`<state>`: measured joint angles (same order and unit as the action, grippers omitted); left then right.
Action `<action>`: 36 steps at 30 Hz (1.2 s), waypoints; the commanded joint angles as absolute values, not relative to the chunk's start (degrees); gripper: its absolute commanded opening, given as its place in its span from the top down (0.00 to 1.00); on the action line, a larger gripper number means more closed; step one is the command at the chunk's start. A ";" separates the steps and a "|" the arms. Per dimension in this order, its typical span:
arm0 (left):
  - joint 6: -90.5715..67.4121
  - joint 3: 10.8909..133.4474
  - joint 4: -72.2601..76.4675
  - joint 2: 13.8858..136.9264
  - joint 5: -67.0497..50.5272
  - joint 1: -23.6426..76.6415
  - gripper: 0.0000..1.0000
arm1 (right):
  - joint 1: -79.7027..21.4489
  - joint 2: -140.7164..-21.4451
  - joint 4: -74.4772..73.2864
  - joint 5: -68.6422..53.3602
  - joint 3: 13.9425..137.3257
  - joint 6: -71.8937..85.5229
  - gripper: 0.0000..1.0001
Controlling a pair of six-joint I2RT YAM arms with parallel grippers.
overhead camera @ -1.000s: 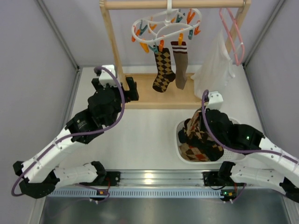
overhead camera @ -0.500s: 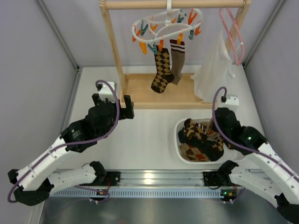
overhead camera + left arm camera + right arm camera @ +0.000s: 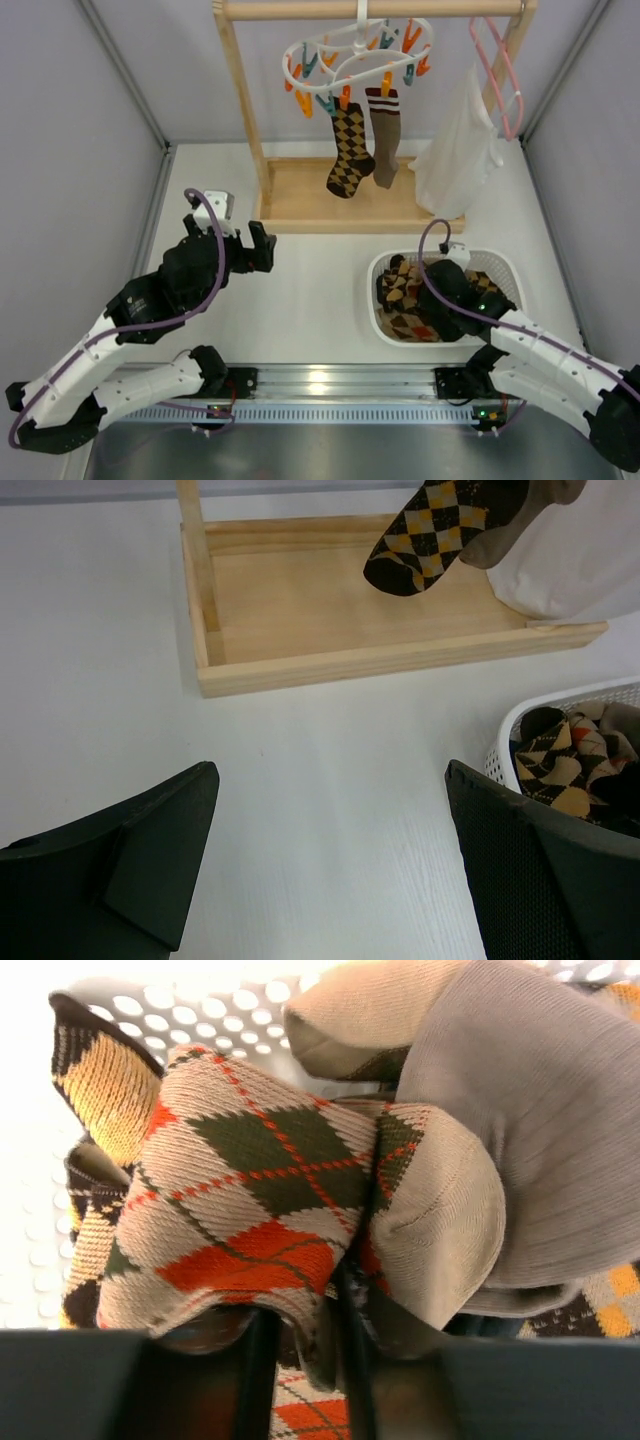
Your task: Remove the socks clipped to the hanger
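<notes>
Socks are lying heaped under my right jaws: soft ribbed knit in tan and grey-brown, with one argyle sock showing orange and olive diamonds crossed by thin red lines. They are filling a white plastic basket whose rounded walls are dotted with small holes. My right jaws are pointing down into this pile, standing only slightly apart, with a fold of the argyle fabric lying in the narrow gap. I cannot tell whether they are pinching it.

My left jaws are gaping wide and holding nothing, their matte black fingers hovering over bare desk.

Two more socks are dangling from the hanger, a white oval plastic ring bristling with orange and teal clips: a dark diamond-patterned sock and a plain brown sock with striped cuff, hanging side by side above the tray.

The hanger is hooking over the bar of a pale wooden rack with a shallow tray base. A limp white garment is drooping from a pink wire hanger beside it. The desk is looking smooth, white and faintly grained, and pale grey walls are closing it in on both sides.
</notes>
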<state>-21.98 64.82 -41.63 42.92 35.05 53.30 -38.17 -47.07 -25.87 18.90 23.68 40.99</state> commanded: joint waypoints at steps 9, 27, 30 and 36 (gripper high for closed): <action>-30.14 63.10 -41.05 44.02 32.43 53.44 0.02 | -37.62 -28.66 -38.12 25.22 34.62 41.57 0.05; -31.92 78.55 -28.07 78.00 46.30 57.48 0.02 | -37.71 -16.44 -32.96 17.58 39.02 31.73 0.01; -24.45 84.95 -21.30 87.84 50.52 57.74 0.02 | -37.62 -16.79 -32.35 14.86 39.99 31.20 0.00; -16.26 93.07 -12.05 102.72 53.79 55.02 0.02 | -37.71 -17.14 -31.91 8.62 42.36 30.32 0.01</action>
